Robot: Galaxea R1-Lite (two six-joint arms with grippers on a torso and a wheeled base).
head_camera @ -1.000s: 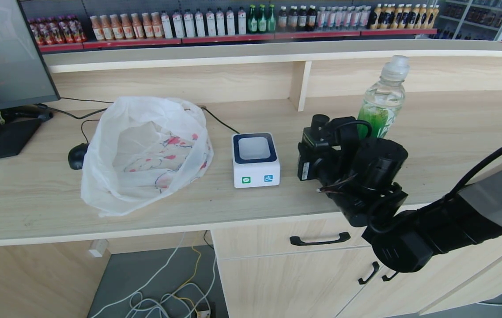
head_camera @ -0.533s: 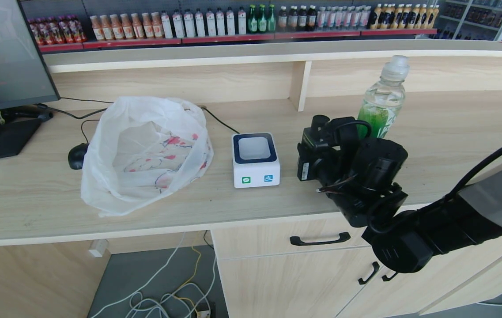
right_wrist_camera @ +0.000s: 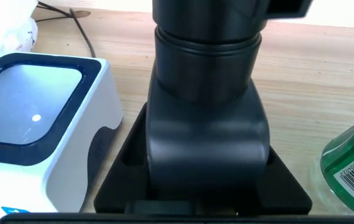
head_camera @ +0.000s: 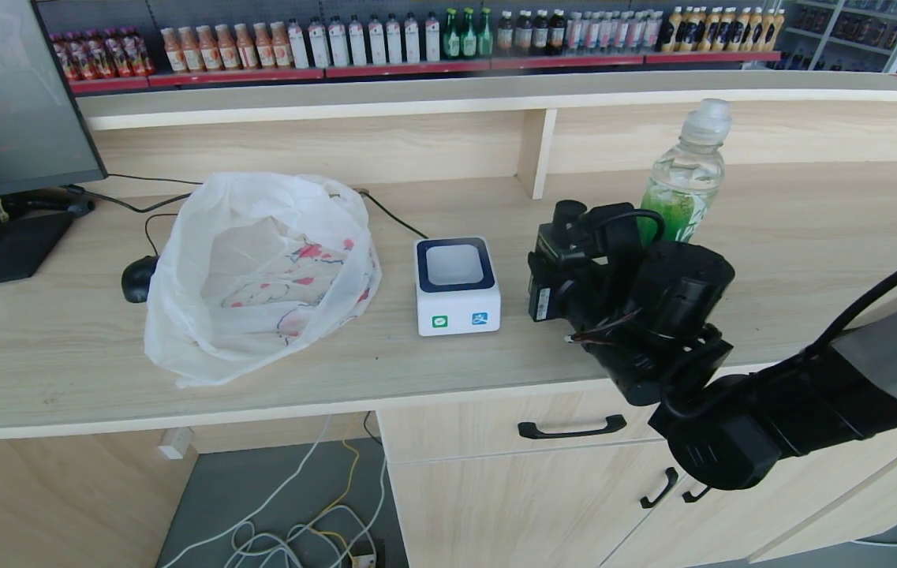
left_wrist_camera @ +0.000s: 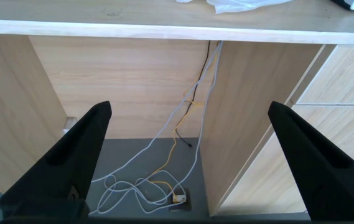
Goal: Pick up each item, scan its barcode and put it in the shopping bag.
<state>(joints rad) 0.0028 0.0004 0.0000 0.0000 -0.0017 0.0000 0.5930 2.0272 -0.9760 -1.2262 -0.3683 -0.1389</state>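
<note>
A clear bottle (head_camera: 685, 177) with a green label and pale cap stands upright on the counter at the right. Its barcode side shows in the right wrist view (right_wrist_camera: 351, 165). My right gripper (head_camera: 574, 256) hovers just in front of the bottle, between it and the white scanner (head_camera: 456, 285). A black cylindrical item held in my right gripper blocks the middle of the right wrist view, with the scanner (right_wrist_camera: 33, 118) beside it. The white shopping bag (head_camera: 259, 272) sits open on the counter's left. My left gripper (left_wrist_camera: 189, 109) hangs open below the counter edge, with nothing in it.
A monitor (head_camera: 6, 102) on a stand and a black mouse (head_camera: 137, 278) sit at the counter's left, with cables behind the bag. A raised back ledge (head_camera: 495, 102) and a divider (head_camera: 536, 154) bound the counter. Drawers (head_camera: 570, 430) and floor cables (left_wrist_camera: 164, 180) lie below.
My right arm has edged slightly to the left and toward the back of the counter. The bottle, scanner and bag have stayed where they were.
</note>
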